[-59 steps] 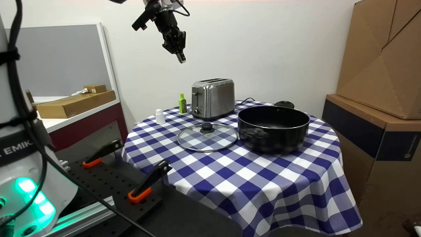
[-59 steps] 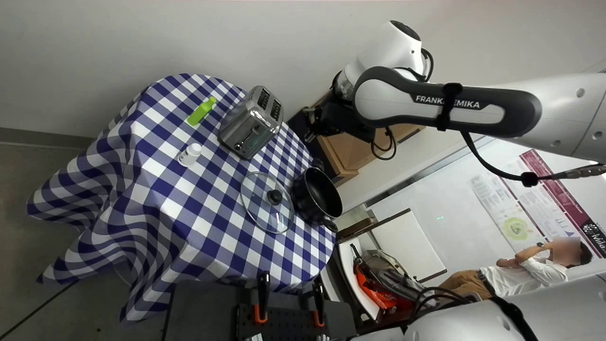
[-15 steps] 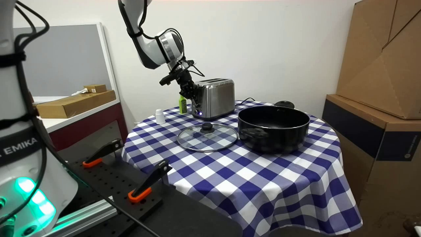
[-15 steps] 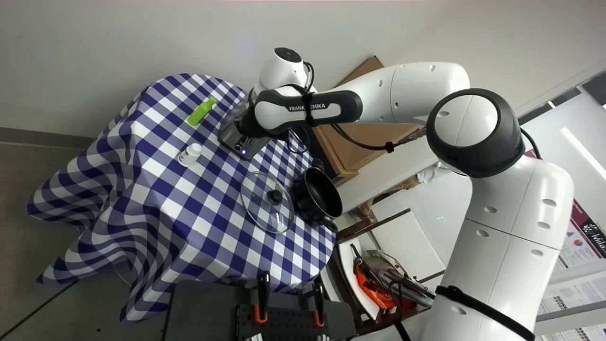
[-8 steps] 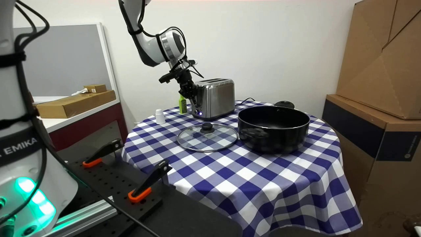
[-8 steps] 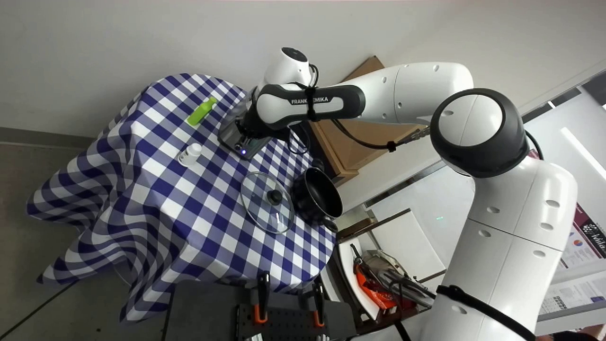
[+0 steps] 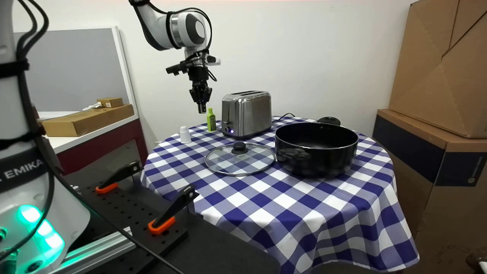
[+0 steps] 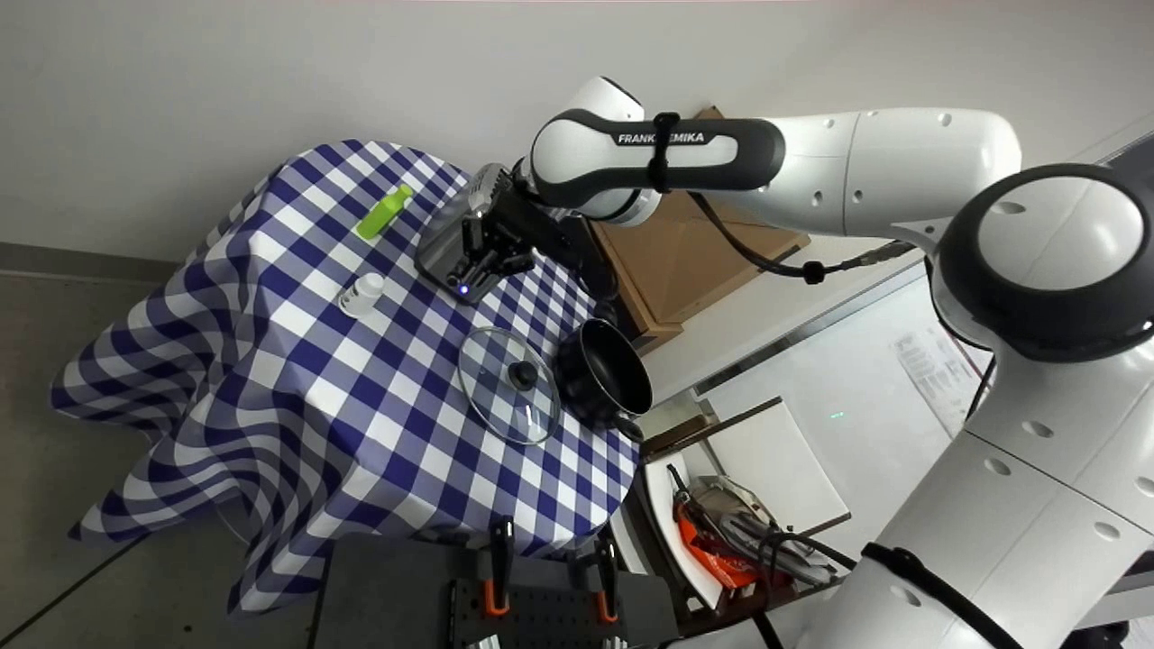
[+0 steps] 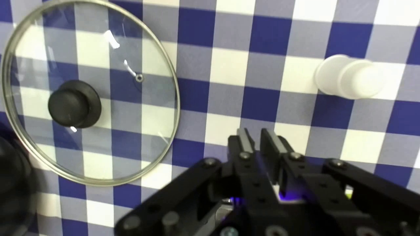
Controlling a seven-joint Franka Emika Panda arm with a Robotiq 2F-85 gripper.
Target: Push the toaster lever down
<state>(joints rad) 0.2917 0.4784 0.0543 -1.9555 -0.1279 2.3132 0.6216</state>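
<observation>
The silver toaster [image 7: 255, 114] stands upright at the back of the checkered table. A blue light [image 7: 232, 131] glows low on its front, also in the other exterior view [image 8: 464, 289]. The lever is hard to make out; it no longer shows high in the front slot. My gripper [image 7: 202, 111] points down in the air in front of the toaster, apart from it. In the wrist view its fingers [image 9: 255, 133] are a small gap apart, with nothing between them. A bit of the toaster [image 9: 222, 211] shows behind the gripper there.
A glass lid [image 7: 228, 165] and a black pot [image 7: 315, 163] are on the table before the toaster. A white bottle [image 7: 185, 135] and a green bottle [image 7: 211, 121] stand near the gripper. Cardboard boxes [image 7: 441, 76] are at the right.
The gripper came down to the toaster front, then rose and backed away from it in the last half second. The blue light came on and the lever left its upper position.
</observation>
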